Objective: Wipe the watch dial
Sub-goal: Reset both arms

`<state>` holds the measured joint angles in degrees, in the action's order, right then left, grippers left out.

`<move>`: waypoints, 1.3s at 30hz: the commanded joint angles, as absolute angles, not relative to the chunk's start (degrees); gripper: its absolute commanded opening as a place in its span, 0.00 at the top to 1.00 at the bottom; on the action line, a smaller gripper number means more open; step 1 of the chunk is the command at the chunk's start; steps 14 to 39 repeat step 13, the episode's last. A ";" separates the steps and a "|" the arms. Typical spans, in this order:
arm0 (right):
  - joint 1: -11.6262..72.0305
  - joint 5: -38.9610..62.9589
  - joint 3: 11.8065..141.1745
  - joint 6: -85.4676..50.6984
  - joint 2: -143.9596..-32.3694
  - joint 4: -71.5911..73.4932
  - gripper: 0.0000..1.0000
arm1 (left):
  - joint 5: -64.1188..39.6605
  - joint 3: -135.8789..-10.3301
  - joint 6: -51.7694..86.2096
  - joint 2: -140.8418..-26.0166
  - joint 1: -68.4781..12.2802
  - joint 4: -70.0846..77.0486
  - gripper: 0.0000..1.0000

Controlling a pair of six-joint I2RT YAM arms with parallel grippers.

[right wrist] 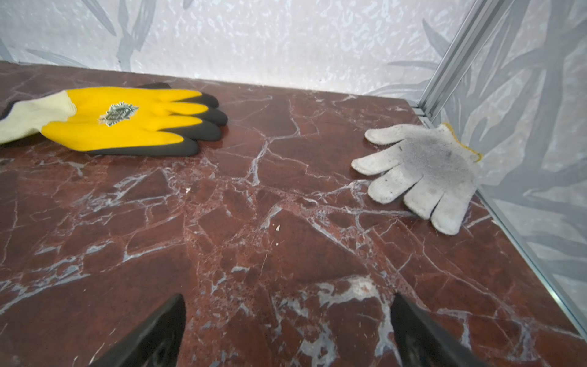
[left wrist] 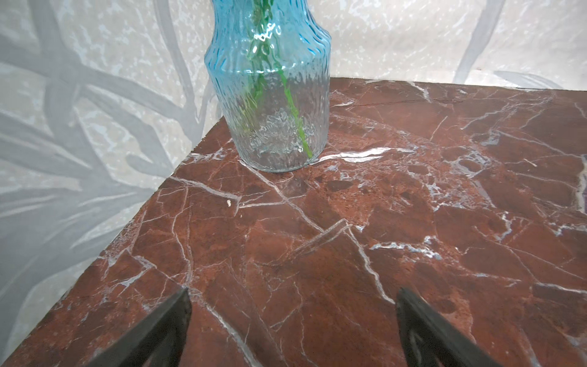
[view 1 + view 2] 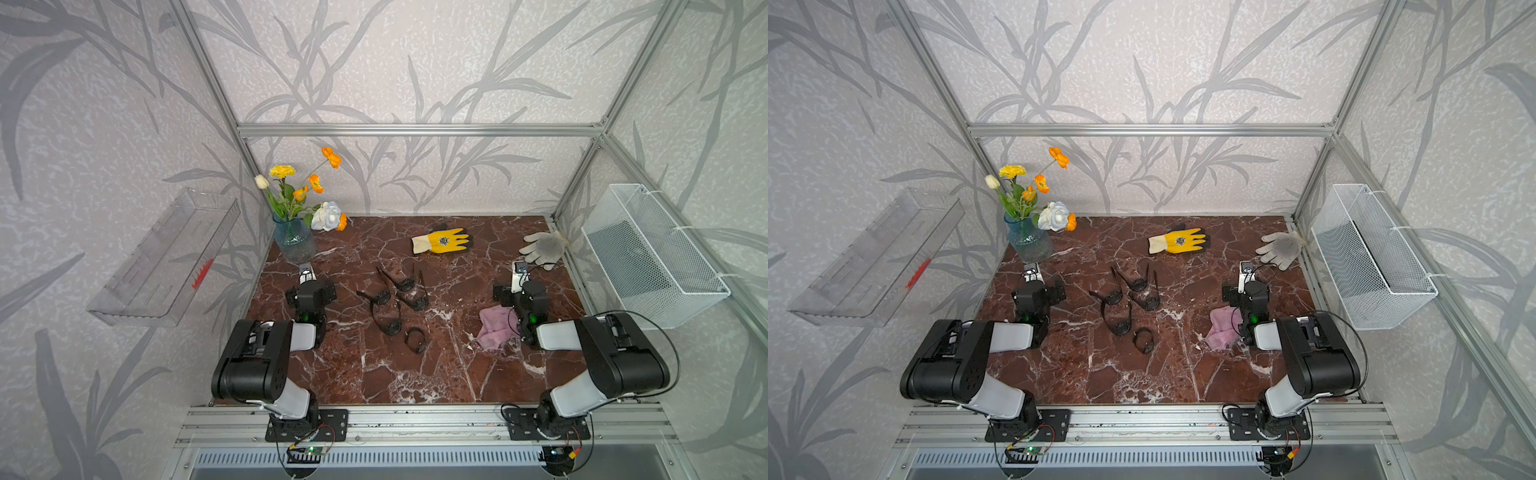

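Pink cloth lies behind right gripper, toward worktop's near edge — left gripper well apart; both spread wide, empty.

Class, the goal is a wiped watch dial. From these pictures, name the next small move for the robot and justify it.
Probably draw the right claw back and lower it onto the pink cloth beside that arm's wrist. It and the left claw stand open and empty, the watches lie untouched mid-table, and wiping needs the cloth first.
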<state>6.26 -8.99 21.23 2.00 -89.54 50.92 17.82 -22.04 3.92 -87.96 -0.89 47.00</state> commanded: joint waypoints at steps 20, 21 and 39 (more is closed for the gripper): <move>6.25 -8.22 22.50 2.20 -88.15 49.40 0.01 | 11.45 -23.56 3.18 -87.49 0.01 46.27 0.01; 6.25 -8.22 22.50 2.20 -88.15 49.40 0.01 | 11.45 -23.56 3.18 -87.49 0.01 46.27 0.01; 6.25 -8.22 22.50 2.20 -88.15 49.40 0.01 | 11.45 -23.56 3.18 -87.49 0.01 46.27 0.01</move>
